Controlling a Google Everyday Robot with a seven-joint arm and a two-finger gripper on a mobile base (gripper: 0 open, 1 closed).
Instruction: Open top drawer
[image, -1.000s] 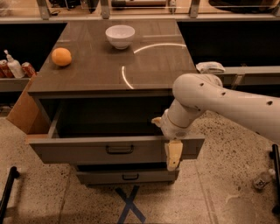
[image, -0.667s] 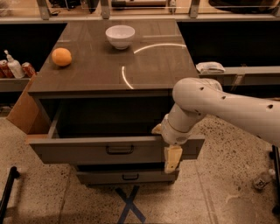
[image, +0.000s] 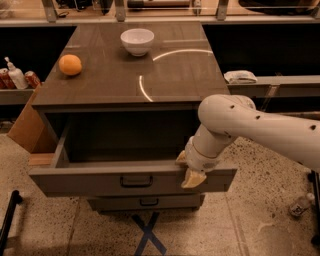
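Note:
The top drawer (image: 85, 181) is a grey-brown drawer with a long flat front and a small dark handle (image: 136, 181) at its centre. It stands pulled well out of the cabinet, and its dark inside shows. My gripper (image: 191, 175) hangs from the white arm (image: 260, 127) at the upper edge of the drawer front, right of the handle. A tan part of the gripper lies against the front's face.
A lower drawer front (image: 145, 202) shows under the open one. On the cabinet top (image: 165, 80) sit a white bowl (image: 137, 41) and an orange (image: 70, 65). A cardboard box (image: 25, 130) and bottles (image: 15, 75) stand at the left. A blue tape X (image: 148, 235) marks the floor, with a bottle (image: 300, 204) at the right.
The top drawer has slid a little further out toward the camera. My gripper has moved with its front, down and slightly left.

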